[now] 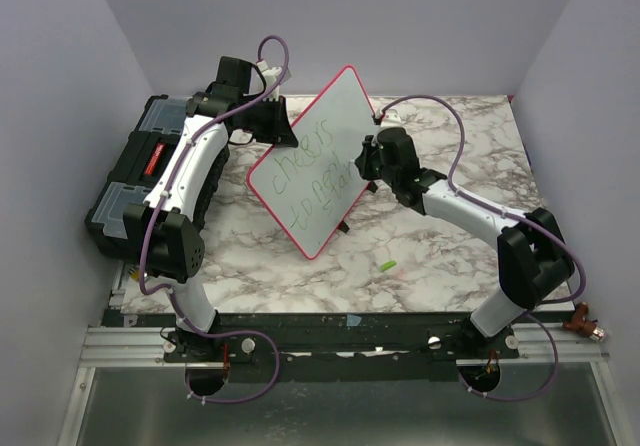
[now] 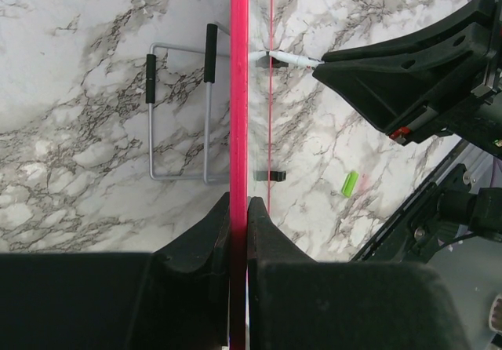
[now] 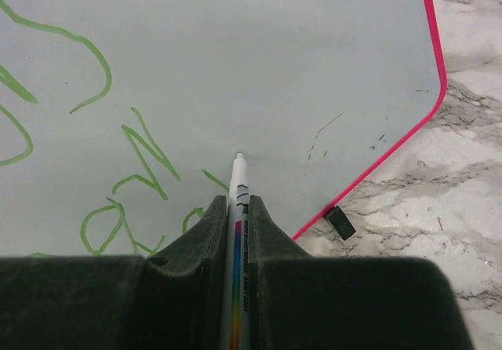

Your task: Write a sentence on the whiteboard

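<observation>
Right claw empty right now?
No, the right wrist view shows the right claw shut on a marker, its tip pointed at the whiteboard.

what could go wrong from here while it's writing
The left gripper pinches the whiteboard only by its thin rim, so pressure from the marker could twist or slip it. The sentence also sits close to the board's corner, so space may run out.

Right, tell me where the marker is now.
In the right wrist view, the marker is clamped in the right gripper at bottom centre, its tip at the whiteboard just right of the green sentence.
</observation>
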`<state>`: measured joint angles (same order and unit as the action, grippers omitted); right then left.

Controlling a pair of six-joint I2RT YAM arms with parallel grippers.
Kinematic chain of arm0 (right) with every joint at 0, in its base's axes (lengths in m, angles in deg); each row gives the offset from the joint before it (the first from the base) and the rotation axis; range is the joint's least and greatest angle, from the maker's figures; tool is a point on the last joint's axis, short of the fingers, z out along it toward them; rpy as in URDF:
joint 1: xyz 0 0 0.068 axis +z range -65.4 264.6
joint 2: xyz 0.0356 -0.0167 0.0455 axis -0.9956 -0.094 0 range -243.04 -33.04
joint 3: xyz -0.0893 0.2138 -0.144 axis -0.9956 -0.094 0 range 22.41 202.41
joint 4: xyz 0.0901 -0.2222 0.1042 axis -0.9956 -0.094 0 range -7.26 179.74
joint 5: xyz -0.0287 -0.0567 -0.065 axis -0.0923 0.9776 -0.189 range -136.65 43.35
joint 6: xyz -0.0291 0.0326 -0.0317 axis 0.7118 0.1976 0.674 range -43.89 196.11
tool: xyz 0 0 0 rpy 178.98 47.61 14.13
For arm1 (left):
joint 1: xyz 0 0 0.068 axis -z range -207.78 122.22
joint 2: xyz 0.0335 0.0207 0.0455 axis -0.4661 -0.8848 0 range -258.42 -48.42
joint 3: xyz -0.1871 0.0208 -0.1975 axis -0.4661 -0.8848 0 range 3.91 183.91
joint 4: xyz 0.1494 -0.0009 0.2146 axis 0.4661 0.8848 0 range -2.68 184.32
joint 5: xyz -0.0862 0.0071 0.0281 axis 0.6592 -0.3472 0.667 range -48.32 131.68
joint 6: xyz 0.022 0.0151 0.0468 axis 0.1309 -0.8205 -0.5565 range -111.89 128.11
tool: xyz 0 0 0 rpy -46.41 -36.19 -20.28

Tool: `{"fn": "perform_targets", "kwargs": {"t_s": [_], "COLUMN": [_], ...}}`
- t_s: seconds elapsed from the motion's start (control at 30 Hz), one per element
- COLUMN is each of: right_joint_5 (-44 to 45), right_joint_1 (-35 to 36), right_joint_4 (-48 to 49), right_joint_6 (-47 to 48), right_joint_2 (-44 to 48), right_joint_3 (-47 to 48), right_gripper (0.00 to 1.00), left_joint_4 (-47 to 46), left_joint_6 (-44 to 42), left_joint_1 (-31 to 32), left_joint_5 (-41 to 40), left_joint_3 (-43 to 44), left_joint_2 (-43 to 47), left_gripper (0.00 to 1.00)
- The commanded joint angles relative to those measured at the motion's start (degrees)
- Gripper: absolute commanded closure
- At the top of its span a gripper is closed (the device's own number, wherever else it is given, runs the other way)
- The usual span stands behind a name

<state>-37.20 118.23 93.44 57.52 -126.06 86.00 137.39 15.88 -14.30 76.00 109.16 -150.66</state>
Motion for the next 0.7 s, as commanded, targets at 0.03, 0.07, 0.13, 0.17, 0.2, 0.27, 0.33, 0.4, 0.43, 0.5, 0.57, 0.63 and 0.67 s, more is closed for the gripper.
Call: {"fn": "perform_targets", "kwargs": {"t_s": [0.03,0.07,0.13,0.17,0.2,0.27,0.33,0.4,0.43,0.5,0.57,0.63,0.67], "right_joint_5": [3.4,4.3,5.8,6.2,6.6,7.1,7.0,6.7,6.3,5.4,4.1,2.3,1.2], "right_joint_1": [-1.1,-1.3,-1.6,-1.8,-2.0,-2.4,-2.6,-2.9,-3.0,-3.0,-3.0,-3.1,-3.1], "right_joint_4": [0.9,1.0,1.4,1.5,1.8,2.2,2.6,2.7,2.7,2.8,3.2,3.7,4.0], "right_joint_6": [-0.5,-0.5,-0.6,-0.5,-0.5,-0.6,-0.7,-0.8,-0.8,-0.9,-1.1,-1.1,-1.2], "right_joint_2": [0.1,0.6,1.7,2.2,2.7,3.4,4.0,4.3,4.3,4.4,4.4,4.4,4.1], "right_joint_3": [1.3,1.1,0.7,0.4,0.0,-0.9,-1.9,-2.7,-3.1,-3.6,-4.1,-4.5,-4.7], "right_gripper": [0.99,0.99,0.99,0.99,0.99,0.99,0.99,0.99,0.99,0.99,0.99,0.99,0.99], "left_joint_4": [-0.3,-0.3,-0.3,-0.3,-0.3,-0.3,-0.3,-0.3,-0.3,-0.3,-0.3,-0.3,-0.4], "left_joint_6": [-5.0,-5.0,-5.0,-5.0,-5.0,-5.0,-5.1,-5.1,-5.1,-5.1,-5.1,-5.1,-5.1], "left_joint_1": [0.5,0.5,0.5,0.6,0.5,0.5,0.5,0.5,0.5,0.5,0.5,0.5,0.5], "left_joint_5": [-3.6,-3.6,-3.6,-3.6,-3.6,-3.6,-3.5,-3.6,-3.6,-3.5,-3.5,-3.5,-3.4], "left_joint_3": [-0.1,0.0,-0.1,-0.1,-0.1,-0.1,-0.2,-0.2,-0.2,-0.3,-0.3,-0.3,-0.3], "left_joint_2": [-0.2,-0.1,0.0,0.0,0.0,0.1,0.1,0.2,0.2,0.2,0.3,0.4,0.5], "left_gripper": [1.00,1.00,1.00,1.00,1.00,1.00,1.00,1.00,1.00,1.00,1.00,1.00,1.00]}}
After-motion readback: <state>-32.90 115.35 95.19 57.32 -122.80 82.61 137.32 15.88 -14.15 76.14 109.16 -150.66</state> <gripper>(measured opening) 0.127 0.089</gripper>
